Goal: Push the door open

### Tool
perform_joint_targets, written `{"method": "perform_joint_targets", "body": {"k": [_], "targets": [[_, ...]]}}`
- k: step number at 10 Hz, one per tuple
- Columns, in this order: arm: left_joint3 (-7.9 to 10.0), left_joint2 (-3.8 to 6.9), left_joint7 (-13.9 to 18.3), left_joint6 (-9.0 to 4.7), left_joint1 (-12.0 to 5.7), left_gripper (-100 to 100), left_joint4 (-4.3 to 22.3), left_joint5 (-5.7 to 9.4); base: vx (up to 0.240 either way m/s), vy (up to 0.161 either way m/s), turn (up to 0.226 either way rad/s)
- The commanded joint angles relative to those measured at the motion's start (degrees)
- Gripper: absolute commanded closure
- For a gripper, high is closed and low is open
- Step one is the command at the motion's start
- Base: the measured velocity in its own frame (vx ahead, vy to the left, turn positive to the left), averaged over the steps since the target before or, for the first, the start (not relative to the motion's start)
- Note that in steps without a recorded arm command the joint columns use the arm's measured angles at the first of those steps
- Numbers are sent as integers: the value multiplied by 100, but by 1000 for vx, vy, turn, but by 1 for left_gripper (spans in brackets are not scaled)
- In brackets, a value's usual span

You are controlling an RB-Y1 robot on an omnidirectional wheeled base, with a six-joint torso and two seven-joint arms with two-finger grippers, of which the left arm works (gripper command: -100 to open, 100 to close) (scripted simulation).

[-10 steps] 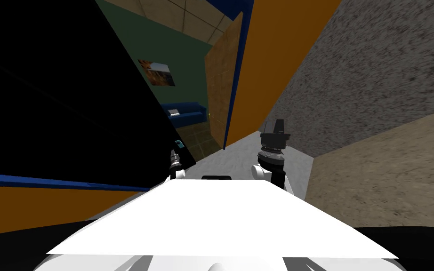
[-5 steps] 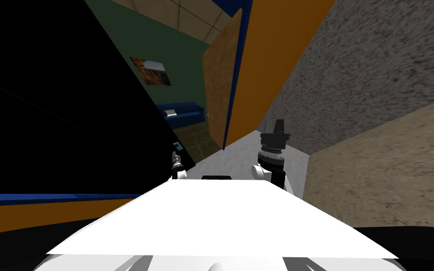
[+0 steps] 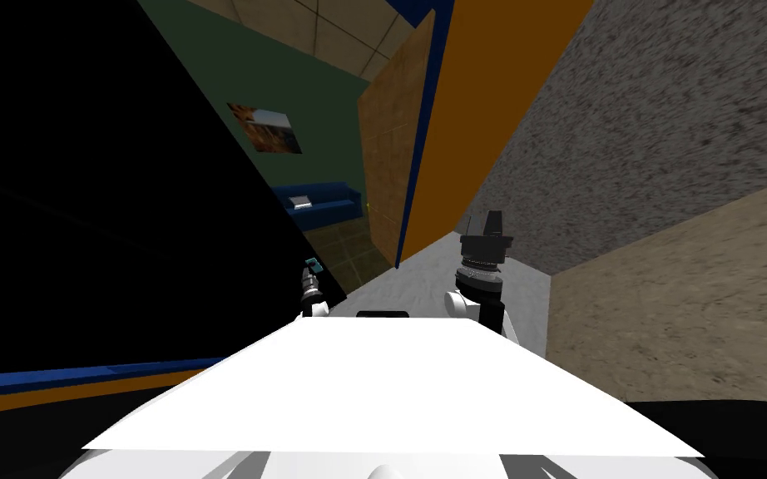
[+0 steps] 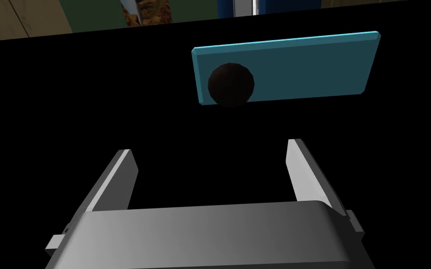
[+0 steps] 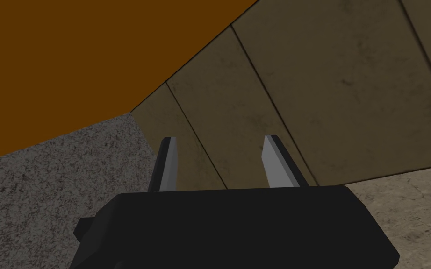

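Note:
The door (image 3: pixel 124 208) is a big black plane on my left, swung partly away from its blue-edged frame (image 3: pixel 422 125). It carries a teal handle plate (image 4: pixel 284 65) with a dark round knob (image 4: pixel 231 84). My left gripper (image 4: pixel 212 163) is open just short of the black door face, below the plate, with nothing between its fingers. In the head view the left gripper (image 3: pixel 312 281) sits small at the door's free edge, under the teal plate (image 3: pixel 315 264). My right gripper (image 3: pixel 487 223) is raised to the right of the opening; in its wrist view the right gripper (image 5: pixel 220 161) is open and empty.
Through the gap I see a room with a green wall, a picture (image 3: pixel 264 129), a blue sofa (image 3: pixel 319 199) and a tiled floor. An orange wall (image 3: pixel 498 108) and a grey speckled wall (image 3: pixel 640 125) close in on the right. Grey floor (image 3: pixel 423 274) lies ahead.
The door's black face has swung a little further away and the gap into the room has widened. The blue and orange band at the lower left has sunk. My left gripper stays by the plate.

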Motion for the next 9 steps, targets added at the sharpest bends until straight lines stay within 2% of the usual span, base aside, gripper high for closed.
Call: {"method": "perform_joint_targets", "body": {"k": [1,5,6,7,9], "targets": [[18,13,-7,-31,-3,-100,38,10,204,120,-27],[51,-70,-18,-84,12,-100,86,29,172,121,-19],[42,-60,-13,-78,20,-100,87,25,62,48,-7],[42,-60,-13,-78,20,100,87,25,-12,-10,3],[42,-60,-13,-78,20,100,87,25,-18,-14,0]]}}
